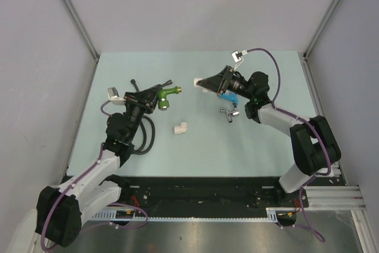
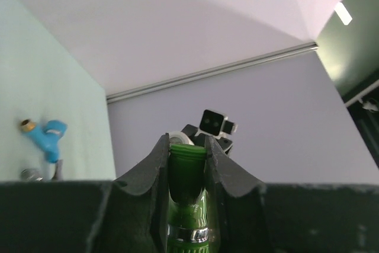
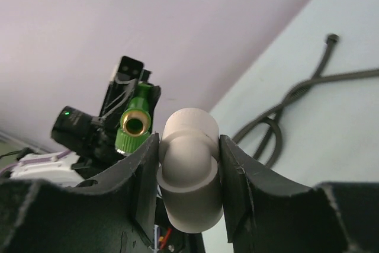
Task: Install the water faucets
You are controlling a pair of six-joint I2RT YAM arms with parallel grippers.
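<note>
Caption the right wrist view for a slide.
Right jaws clamped on a white elbow fitting, the green faucet in the left jaws pointing toward it.

I count three faucets: one green faucet (image 1: 172,92), one blue faucet (image 1: 228,99), one chrome faucet; two white elbow fittings: loose elbow (image 1: 180,127) on the table (image 1: 266,146), second elbow (image 3: 188,176) between the right-hand fingers; one black hose (image 1: 149,130), a single length as far as I can tell from the overhead feed; two arms on the rig, so two grippers: left gripper (image 2: 187,146), right gripper (image 3: 189,146); that makes six loose parts in all: three taps, two elbows, one hose
</note>
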